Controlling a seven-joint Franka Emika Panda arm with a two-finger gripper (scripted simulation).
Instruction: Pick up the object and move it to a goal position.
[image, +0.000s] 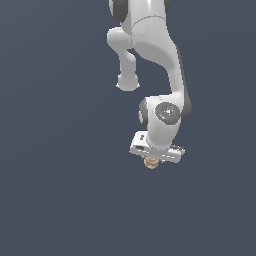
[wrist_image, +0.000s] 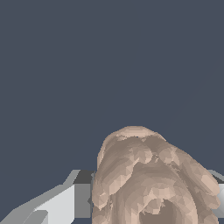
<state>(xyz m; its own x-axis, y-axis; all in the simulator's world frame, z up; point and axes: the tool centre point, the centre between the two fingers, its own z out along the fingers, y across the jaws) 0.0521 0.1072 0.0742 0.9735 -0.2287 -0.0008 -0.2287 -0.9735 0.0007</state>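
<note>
One tan-brown lump (wrist_image: 148, 179), ridged in stacked folds and roundish, fills your wrist view between the pale fingers (wrist_image: 65, 203) of the gripper (wrist_image: 153, 205), which flank it closely on both sides, clamped on it. On your exterior view it peeks out just beneath the white gripper (image: 152, 161), far smaller than the hand.

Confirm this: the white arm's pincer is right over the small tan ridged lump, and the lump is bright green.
Not quite. The lump is tan-brown, not green; the wrist view shows its colour and ridges up close between the fingers. The rest stands: in the exterior view the white arm's pincer sits right over it.
</note>
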